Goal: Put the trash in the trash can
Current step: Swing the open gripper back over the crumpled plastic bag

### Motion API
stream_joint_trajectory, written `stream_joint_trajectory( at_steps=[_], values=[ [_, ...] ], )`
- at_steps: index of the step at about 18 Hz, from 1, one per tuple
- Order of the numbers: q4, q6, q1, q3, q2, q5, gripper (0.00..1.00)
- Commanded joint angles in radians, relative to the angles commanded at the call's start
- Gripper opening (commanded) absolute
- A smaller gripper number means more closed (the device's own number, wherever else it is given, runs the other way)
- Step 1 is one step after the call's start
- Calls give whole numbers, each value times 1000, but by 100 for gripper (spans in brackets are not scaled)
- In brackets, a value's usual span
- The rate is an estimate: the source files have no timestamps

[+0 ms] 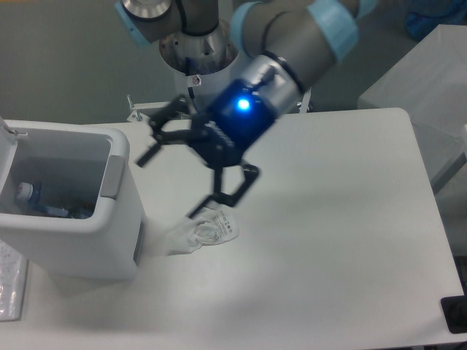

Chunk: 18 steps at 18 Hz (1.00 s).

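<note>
The white trash can (84, 244) stands at the table's left, with its grey panel (112, 175) facing right. Inside it lies the clear bottle (29, 195) with its blue cap and label. The crumpled clear wrapper (206, 230) with white print lies on the table just right of the can. My gripper (171, 187) is open and empty, tilted, high above the table. Its lower fingertip (197, 213) hangs right over the wrapper's top edge. The other fingertip (144, 158) is near the can's right rim.
A grey-white box (430, 80) stands off the table's right side. A black object (456, 313) sits at the bottom right corner. A pale flat item (9, 292) lies left of the can. A metal clamp (135, 111) is at the table's back edge.
</note>
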Motion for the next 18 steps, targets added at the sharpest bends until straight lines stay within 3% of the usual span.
stream_joint_trajectory(
  at_steps=[8,10,14,18],
  values=[
    [-15,-6,37,15,-129,259,100],
    [-57,-8,17,3,-137,336,100],
    [-198,3,-60,0,-151,512,100],
    [-236,5,-127,-18,-171,664,100]
  ],
)
